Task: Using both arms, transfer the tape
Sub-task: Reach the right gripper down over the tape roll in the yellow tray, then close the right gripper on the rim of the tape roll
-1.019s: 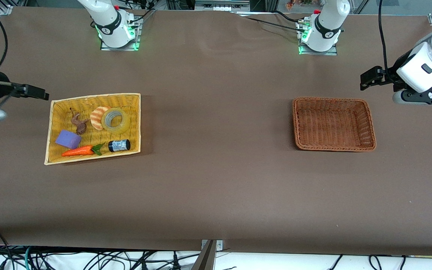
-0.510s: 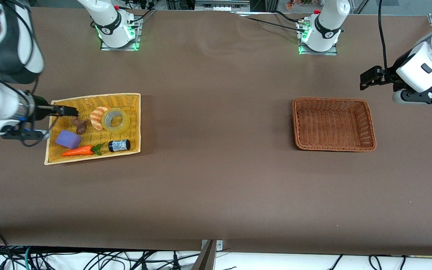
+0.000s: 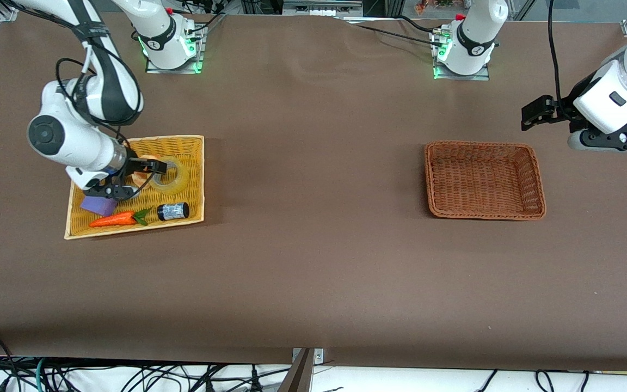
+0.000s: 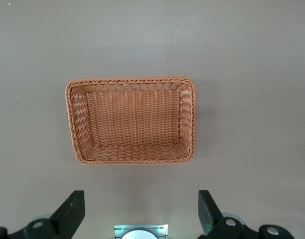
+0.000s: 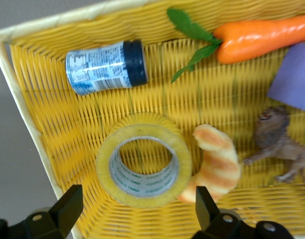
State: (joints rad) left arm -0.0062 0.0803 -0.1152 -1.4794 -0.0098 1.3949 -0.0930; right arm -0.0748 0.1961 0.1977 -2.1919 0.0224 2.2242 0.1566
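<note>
The tape, a yellowish ring with a grey core, lies flat in the yellow basket at the right arm's end of the table. In the right wrist view the tape fills the middle, with the orange-striped croissant toy touching it. My right gripper is open and empty, over the basket just above the croissant and the tape's edge; its fingertips straddle the tape. My left gripper is open and empty, waiting in the air past the brown basket, which also shows in the left wrist view.
The yellow basket also holds a small black-capped jar, a toy carrot, a purple block and a brown animal figure. The brown basket holds nothing. Bare brown table lies between the two baskets.
My right arm has swung in from the table's end and brought its gripper over the yellow basket, above the croissant and tape. The left arm has barely moved.
</note>
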